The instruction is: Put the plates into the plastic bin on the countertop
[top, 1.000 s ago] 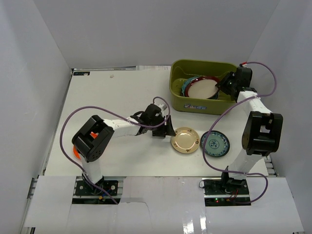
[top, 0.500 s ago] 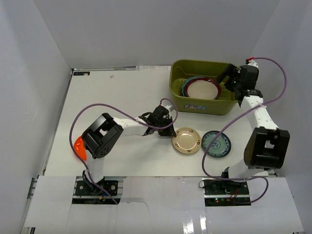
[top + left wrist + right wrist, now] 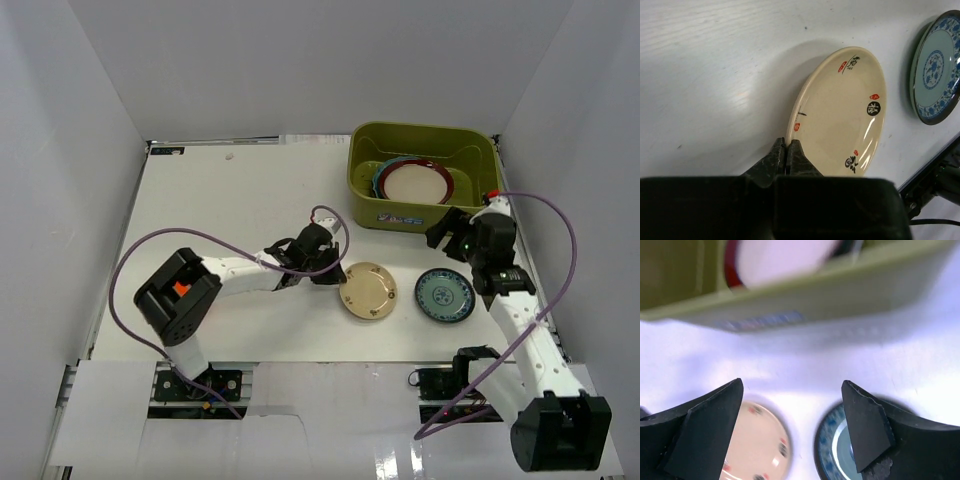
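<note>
My left gripper point(image 3: 330, 270) point(image 3: 786, 146) is shut on the near rim of the small gold plate point(image 3: 367, 291) point(image 3: 840, 110), which lies flat, and its cream top with red and black marks faces the wrist camera. The blue-green patterned plate point(image 3: 445, 296) point(image 3: 935, 70) point(image 3: 835, 452) lies flat to its right. My right gripper point(image 3: 450, 234) point(image 3: 792, 392) hangs open over the countertop point(image 3: 220, 200), between the olive plastic bin point(image 3: 470, 160) point(image 3: 815, 300) and that plate, holding nothing. Inside the bin a white plate with a dark red rim point(image 3: 415, 183) point(image 3: 780, 260) rests on other plates.
A bit of orange plate point(image 3: 180, 288) shows under the left arm's elbow. White walls close in the counter on three sides. Purple cables loop from both arms. A paper sheet point(image 3: 315, 140) lies at the far edge beside the bin.
The left gripper closed on the gold plate's rim, shifting it slightly left. The right gripper opened, pulled out of the bin and came down toward the blue-green plate.
</note>
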`<state>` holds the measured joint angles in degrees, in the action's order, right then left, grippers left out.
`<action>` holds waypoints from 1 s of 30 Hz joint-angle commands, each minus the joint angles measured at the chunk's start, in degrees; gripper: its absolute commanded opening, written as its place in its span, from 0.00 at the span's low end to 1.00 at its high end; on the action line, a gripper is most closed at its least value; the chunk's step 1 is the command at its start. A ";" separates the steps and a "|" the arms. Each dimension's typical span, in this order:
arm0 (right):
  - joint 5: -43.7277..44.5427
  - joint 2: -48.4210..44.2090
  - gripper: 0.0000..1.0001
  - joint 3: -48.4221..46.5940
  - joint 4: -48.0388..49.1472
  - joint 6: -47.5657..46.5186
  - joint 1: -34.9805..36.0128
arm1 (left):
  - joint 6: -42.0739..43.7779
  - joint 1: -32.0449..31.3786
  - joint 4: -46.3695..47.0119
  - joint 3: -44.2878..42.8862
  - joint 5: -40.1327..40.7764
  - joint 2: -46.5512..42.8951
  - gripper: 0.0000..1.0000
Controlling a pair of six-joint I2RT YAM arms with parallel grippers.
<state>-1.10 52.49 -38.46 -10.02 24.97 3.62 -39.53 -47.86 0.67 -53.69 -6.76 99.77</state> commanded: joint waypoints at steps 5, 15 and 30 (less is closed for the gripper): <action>12.96 -14.50 0.68 10.50 -10.62 2.00 -0.45 | 1.38 0.39 -4.09 1.84 3.52 -17.47 0.00; 21.85 -21.74 0.94 14.64 -23.62 15.70 -4.74 | 2.44 0.48 -5.24 -9.92 0.96 -25.59 0.00; 8.86 -12.32 0.76 24.21 -16.44 19.33 -7.13 | 4.37 4.08 -8.22 -43.58 2.72 1.02 0.00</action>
<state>14.68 39.68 -17.63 -29.10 42.98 -3.33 -36.12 -44.84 -6.85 -90.39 -5.17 97.34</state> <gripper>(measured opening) 0.796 0.025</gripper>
